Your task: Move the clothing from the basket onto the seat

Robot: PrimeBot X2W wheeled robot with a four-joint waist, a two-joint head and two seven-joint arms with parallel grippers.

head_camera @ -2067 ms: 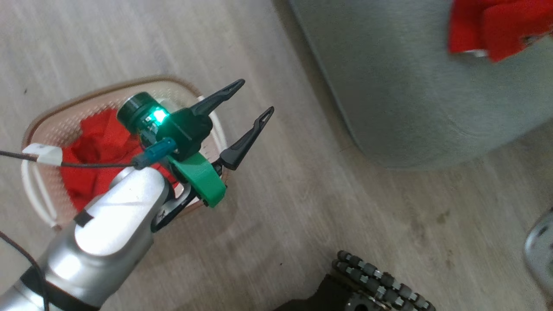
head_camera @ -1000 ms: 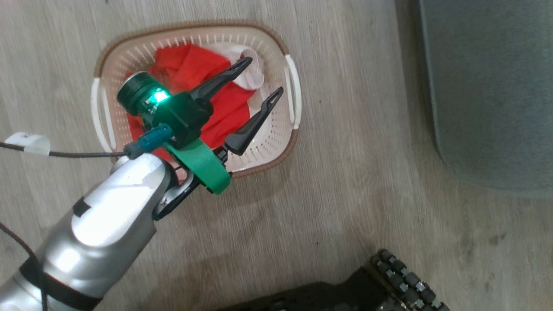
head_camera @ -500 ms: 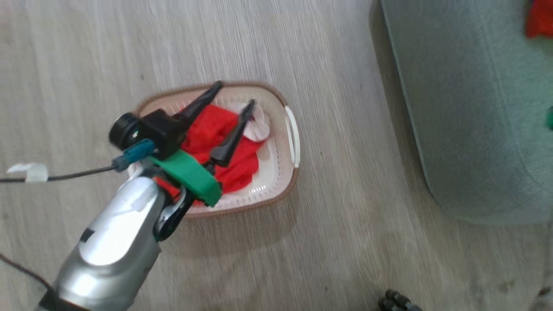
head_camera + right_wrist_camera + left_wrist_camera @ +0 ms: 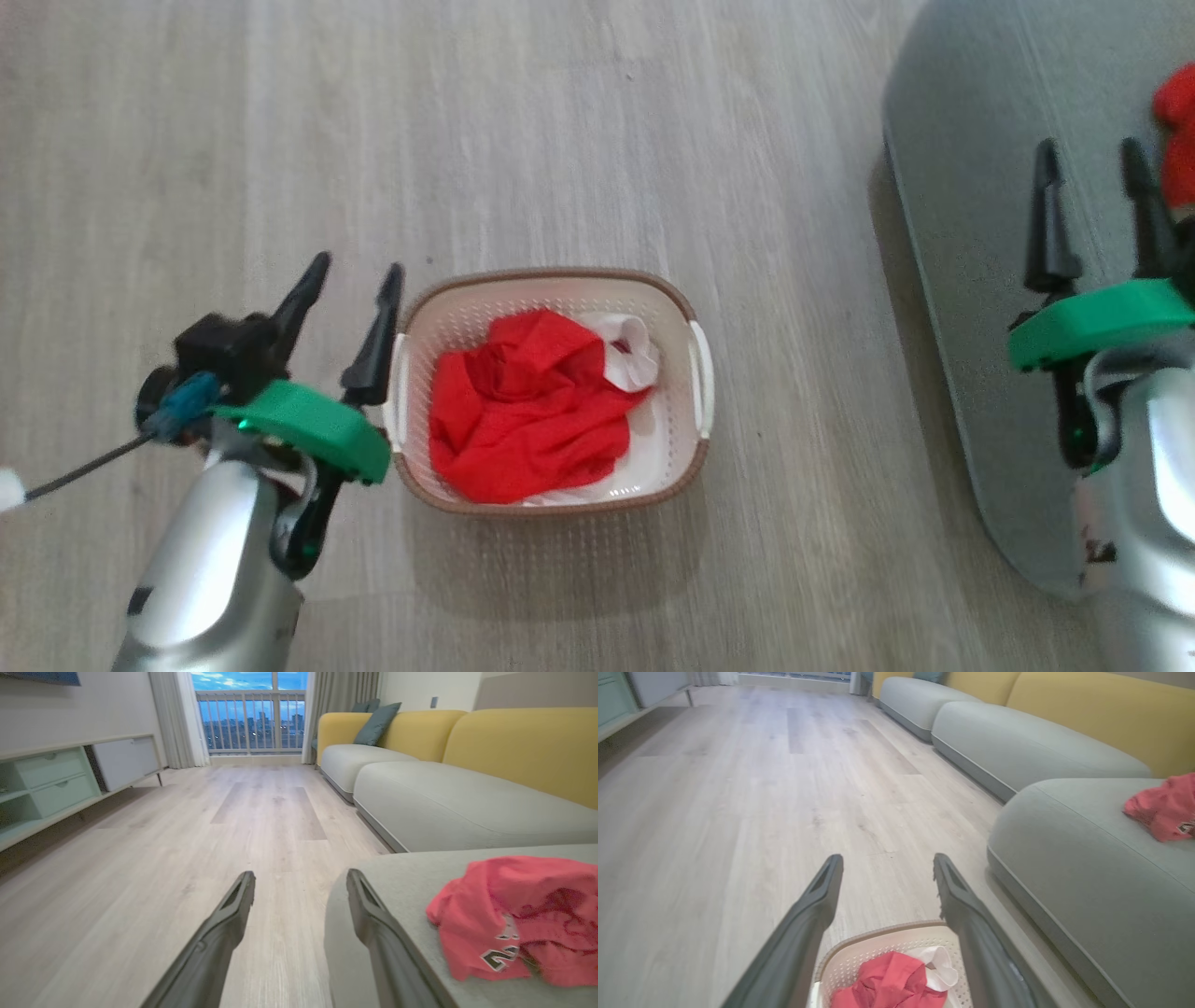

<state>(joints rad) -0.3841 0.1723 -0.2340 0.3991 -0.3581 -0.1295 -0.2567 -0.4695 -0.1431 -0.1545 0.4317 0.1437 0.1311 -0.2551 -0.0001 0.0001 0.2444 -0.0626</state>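
The cream basket (image 4: pixel 693 439) with its brown rim stands on the wood floor, holding a crumpled red garment (image 4: pixel 527 411) and a small white one (image 4: pixel 631 351). My left gripper (image 4: pixel 358 270) hangs open and empty just left of the basket's handle. In the left wrist view the basket (image 4: pixel 859 954) lies below the left gripper (image 4: pixel 885 861). The grey-green seat (image 4: pixel 971 280) is at the right, with another red garment (image 4: pixel 1178 131) lying on it. My right gripper (image 4: pixel 1090 152) stands open and empty over the seat, just left of that garment (image 4: pixel 514 914). The right gripper (image 4: pixel 301 877) points past the seat's corner (image 4: pixel 411 877).
Wood floor (image 4: pixel 560 131) surrounds the basket. More grey sofa cushions (image 4: pixel 444 807) with yellow backrests (image 4: pixel 523 746) run along the right. A low pale-green cabinet (image 4: pixel 51 784) lines the left wall, with a balcony window (image 4: pixel 252 714) at the far end.
The head camera has swung, so the basket now sits mid-picture. My left gripper has moved from over the basket to its left side. My right gripper has come into view over the seat.
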